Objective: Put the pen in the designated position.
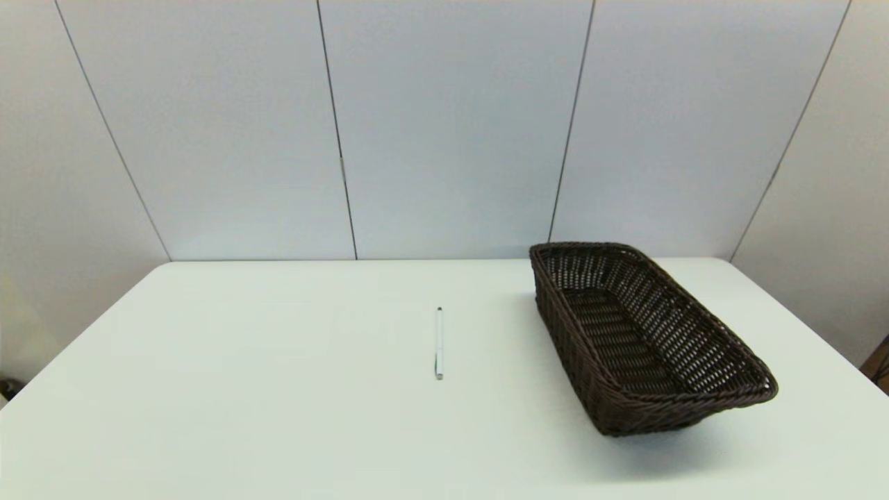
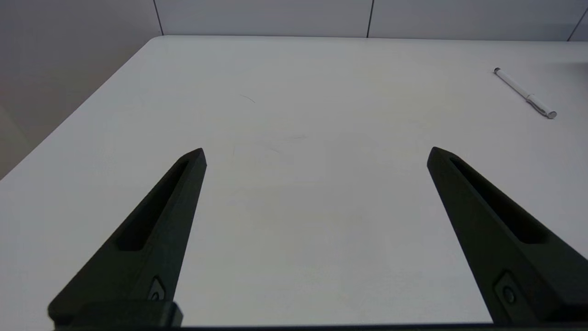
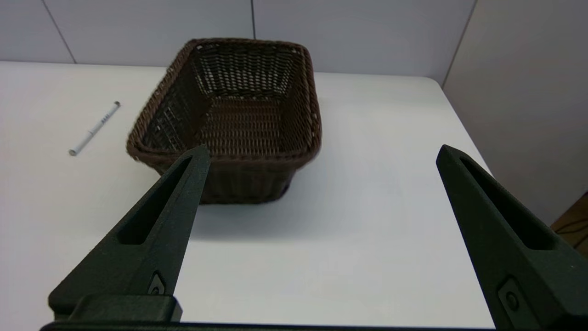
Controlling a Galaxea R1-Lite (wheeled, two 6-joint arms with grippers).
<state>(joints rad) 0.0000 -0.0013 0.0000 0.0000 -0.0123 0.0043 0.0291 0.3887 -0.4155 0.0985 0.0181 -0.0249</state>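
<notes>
The thin white pen (image 1: 439, 343) lies flat on the white table near its middle, pointing away from me; it also shows as the pen (image 2: 524, 93) in the left wrist view and the pen (image 3: 94, 128) in the right wrist view. Neither arm shows in the head view. My left gripper (image 2: 316, 155) is open over bare table, well short of the pen. My right gripper (image 3: 323, 153) is open too, with nothing between its fingers, in front of the dark wicker basket (image 3: 312, 115).
The dark wicker basket (image 1: 722, 333) stands empty at the right of the table, lying lengthwise front to back, to the right of the pen. Grey wall panels rise behind the table's far edge. The table's right edge is close to the basket.
</notes>
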